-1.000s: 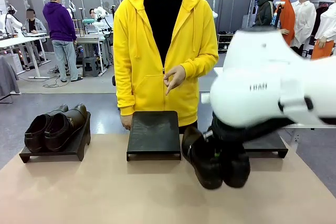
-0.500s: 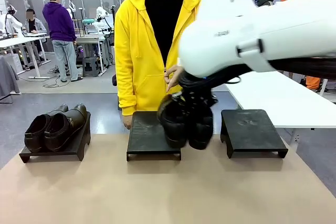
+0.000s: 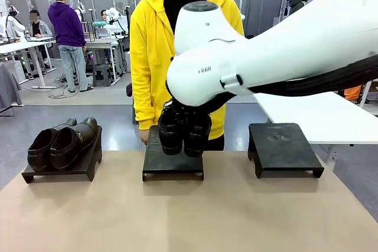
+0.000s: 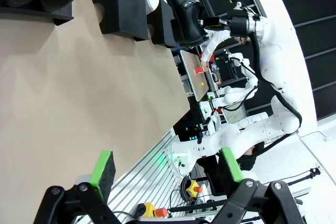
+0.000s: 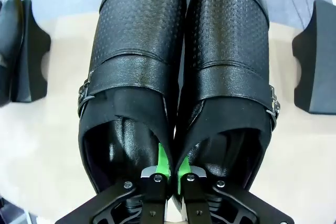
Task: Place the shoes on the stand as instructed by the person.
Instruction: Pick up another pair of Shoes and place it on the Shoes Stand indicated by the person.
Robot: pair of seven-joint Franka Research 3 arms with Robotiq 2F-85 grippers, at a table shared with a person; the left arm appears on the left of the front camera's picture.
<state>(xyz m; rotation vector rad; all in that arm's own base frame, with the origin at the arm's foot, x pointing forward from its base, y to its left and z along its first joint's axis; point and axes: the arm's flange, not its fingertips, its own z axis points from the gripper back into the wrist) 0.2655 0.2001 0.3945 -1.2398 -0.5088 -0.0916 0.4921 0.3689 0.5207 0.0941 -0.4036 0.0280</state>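
Shifted left, strapped shoes [image 3: 183,134] hang above middle stand [image 3: 173,167]; right arm [image 3: 277,45] reads "FRAN".

From my remote seat: my right gripper [image 5: 171,174] pinches the inner walls of two strapped shoes [image 5: 142,61] together, its green pads [image 5: 162,162] wedged in the seam between them. The pair hangs toes away from the camera, buckles on the outer sides, above the tan table [image 5: 310,166]. A black stand [image 5: 317,61] sits at the table's right edge; a second stand [image 5: 31,61] at the left edge carries another pair [image 5: 10,22].
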